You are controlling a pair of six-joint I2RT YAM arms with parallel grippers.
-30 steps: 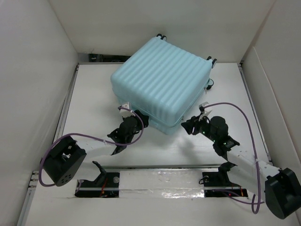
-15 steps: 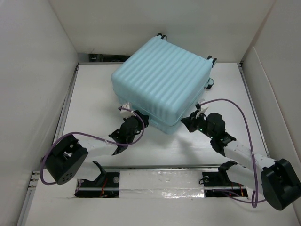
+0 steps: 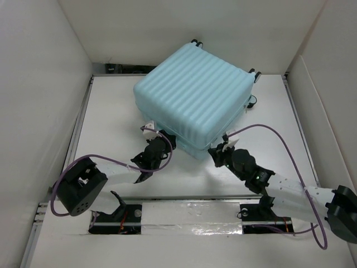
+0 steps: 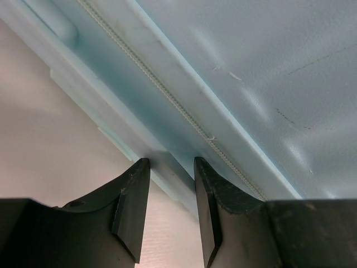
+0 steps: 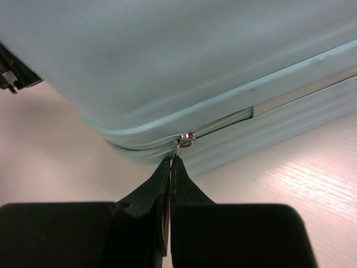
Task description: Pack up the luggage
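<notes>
- The luggage [image 3: 192, 97] is lying flat on the white counter [image 3: 111, 111], shells together, sitting toward the far side and turned at an angle. One corner is pointing near, and its small wheels [image 3: 254, 72] are showing along the far-right edge.
- The left claw [image 3: 160, 135] is reaching in at the near-left side of the case, low against the seam.
- In the left wrist view this claw [image 4: 172, 164] is standing narrowly parted. Its two dark fingertips [image 4: 134, 184] are up against the lower shell's lip, with pale blue plastic showing in the gap. Whether they are actually touching the lip, I cannot tell. The zip track [image 4: 167, 95] is running diagonally just above them.
- The right claw [image 3: 217, 149] is working at the near corner of the case, right of the left one and a little apart from it.
- In the right wrist view this claw [image 5: 170, 162] is pinched tight, fingers pressed together on the thin metal zipper pull [image 5: 185, 139]. The slider is sitting on the seam between the shells, just where the corner is rounding. To its right the track [image 5: 223, 120] is running along the seam.
</notes>
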